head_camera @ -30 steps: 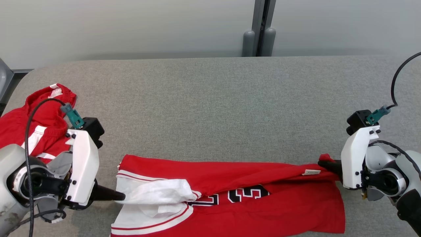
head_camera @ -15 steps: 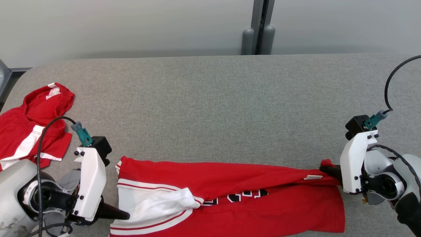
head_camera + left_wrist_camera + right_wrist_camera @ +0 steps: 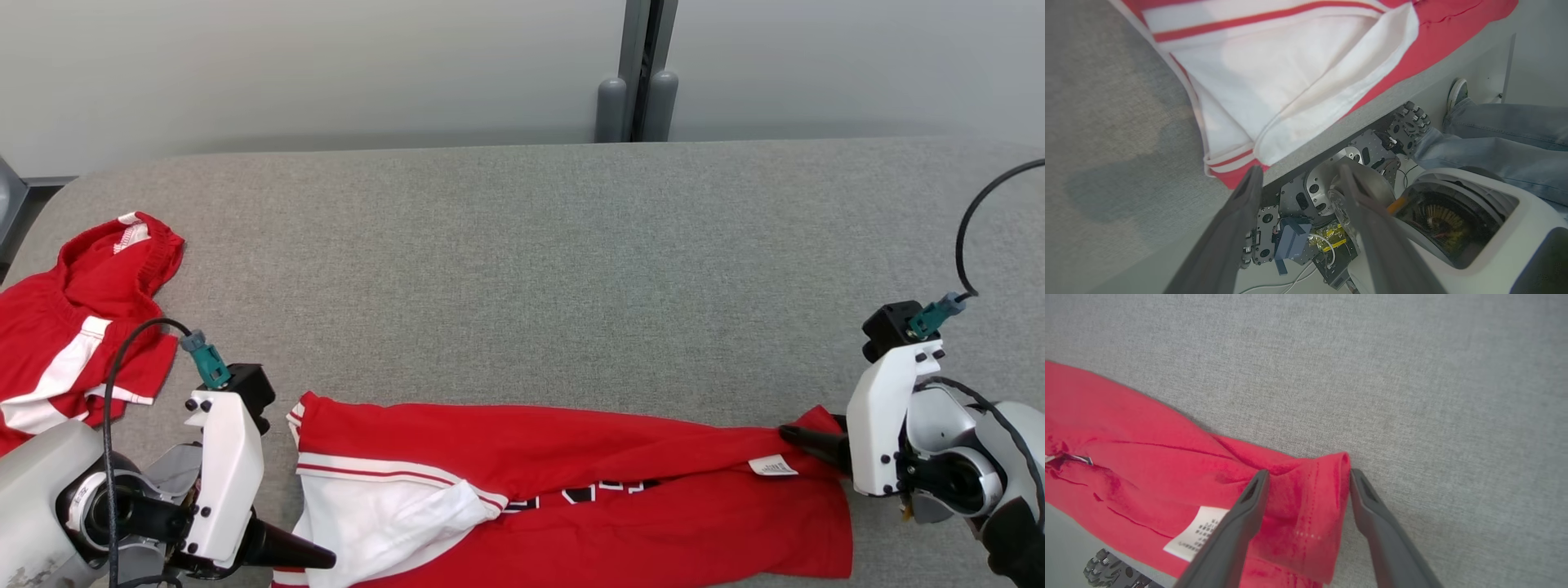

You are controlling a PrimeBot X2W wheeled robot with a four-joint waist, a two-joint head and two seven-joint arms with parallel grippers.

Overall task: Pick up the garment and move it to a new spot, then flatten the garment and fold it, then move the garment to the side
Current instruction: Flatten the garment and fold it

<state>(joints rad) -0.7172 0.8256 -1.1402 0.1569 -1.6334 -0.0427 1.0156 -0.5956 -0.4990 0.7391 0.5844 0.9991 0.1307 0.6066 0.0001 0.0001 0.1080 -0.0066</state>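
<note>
A red jersey [image 3: 571, 490] with white trim and black lettering lies folded lengthwise along the near edge of the grey table [image 3: 522, 261]. My left gripper [image 3: 322, 559] is at the jersey's white-trimmed end. In the left wrist view it [image 3: 1300, 171] is open with nothing between its fingers, and the white panel [image 3: 1274, 69] lies just beyond the tips at the table's edge. My right gripper [image 3: 793, 435] is at the jersey's right end. In the right wrist view it [image 3: 1308, 475] is open, its fingers standing either side of the red hem corner [image 3: 1310, 498], beside a white label [image 3: 1196, 535].
A second red and white garment [image 3: 73, 327] lies crumpled at the table's far left. Grey posts [image 3: 633, 98] stand behind the table against the wall. In the left wrist view, the robot's base [image 3: 1331, 196] and a person's jeans-clad leg [image 3: 1494, 130] are below the table edge.
The left gripper has let go of the white panel and drawn back toward the near edge. The right gripper has lowered the jersey's right corner onto the table and opened.
</note>
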